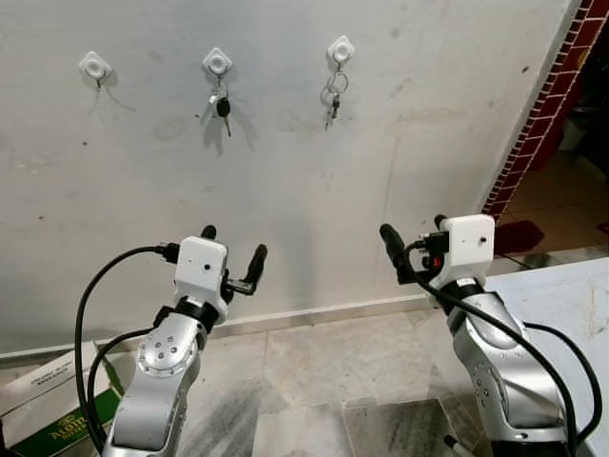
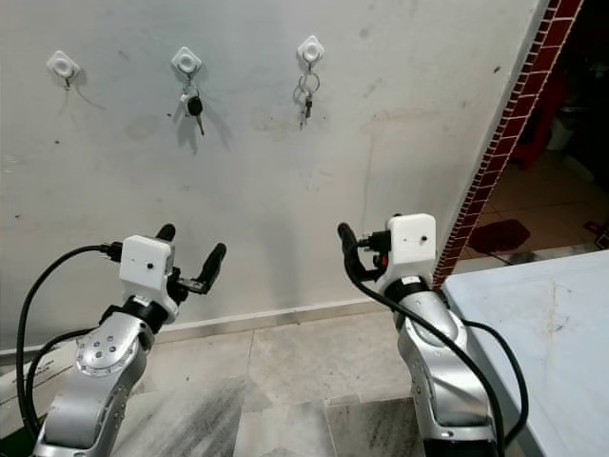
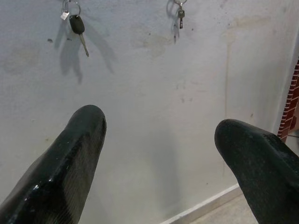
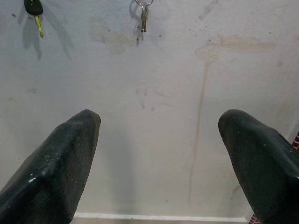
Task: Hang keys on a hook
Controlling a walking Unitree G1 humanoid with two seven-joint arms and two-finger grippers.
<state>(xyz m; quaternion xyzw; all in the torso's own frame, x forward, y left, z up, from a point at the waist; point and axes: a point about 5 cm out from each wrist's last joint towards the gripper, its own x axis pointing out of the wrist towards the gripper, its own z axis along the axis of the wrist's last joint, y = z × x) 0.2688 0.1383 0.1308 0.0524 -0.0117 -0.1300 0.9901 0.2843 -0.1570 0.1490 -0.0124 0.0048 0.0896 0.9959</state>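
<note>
Metal keys (image 1: 334, 98) dangle from diamond-shaped white hook (image 1: 341, 49) (stained wall).

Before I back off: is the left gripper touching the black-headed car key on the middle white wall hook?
Apart. In the left eye view the open left gripper sits well below the black-headed car key, bare wall between them.

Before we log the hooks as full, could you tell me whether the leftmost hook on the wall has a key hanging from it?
No: the leftmost hook is bare, while the middle hook carries a black-headed key and the right hook a silver bunch.

Matt stained plaster wall (image 1: 428, 143); white plastic hooks (image 1: 217, 63); metal keys (image 1: 334, 98).
</note>
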